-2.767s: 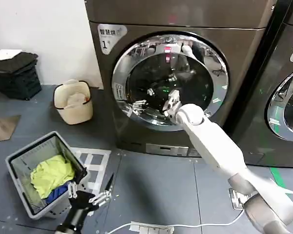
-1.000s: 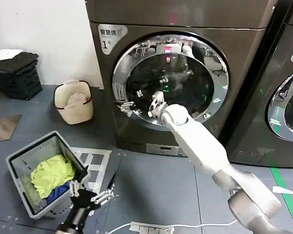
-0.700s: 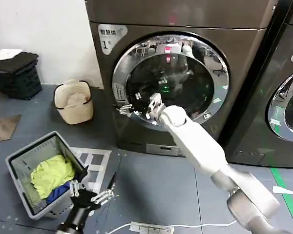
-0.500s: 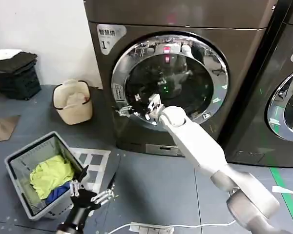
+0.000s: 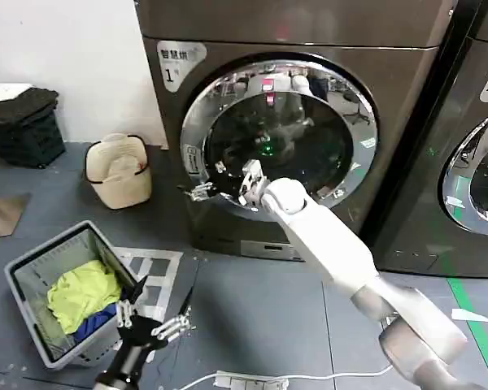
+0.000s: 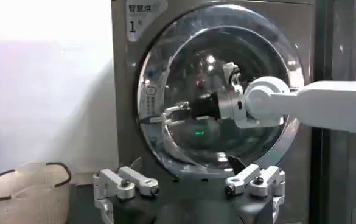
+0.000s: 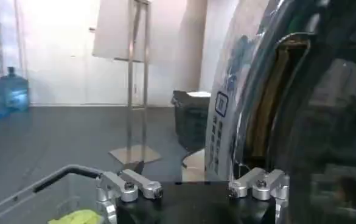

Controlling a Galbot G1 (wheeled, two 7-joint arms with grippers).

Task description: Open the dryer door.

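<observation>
The floor is dark grey matting (image 5: 252, 301) under a white wall (image 5: 65, 49), with the bronze-grey front-loading machine marked "1" (image 5: 407, 89) standing upright on it and a darker neighbouring machine (image 5: 480, 146) to its right. On the floor to the left sit a cream bucket-shaped basket (image 5: 118, 169), a black crate (image 5: 20, 126) and a grey mesh laundry basket holding yellow and blue cloth (image 5: 32, 268).

The large round chrome-rimmed dryer door with dark glass centre (image 5: 350, 166) faces the robot, set in the machine's front, its flat face upright; in the right wrist view a gap shows behind its rim (image 7: 226, 115).

The white right gripper (image 5: 203, 189) has slid leftward along the door since earlier and is now at the left rim, fingers spread apart around the edge. The left gripper (image 5: 150, 329) hangs low over the floor, fingers parted
</observation>
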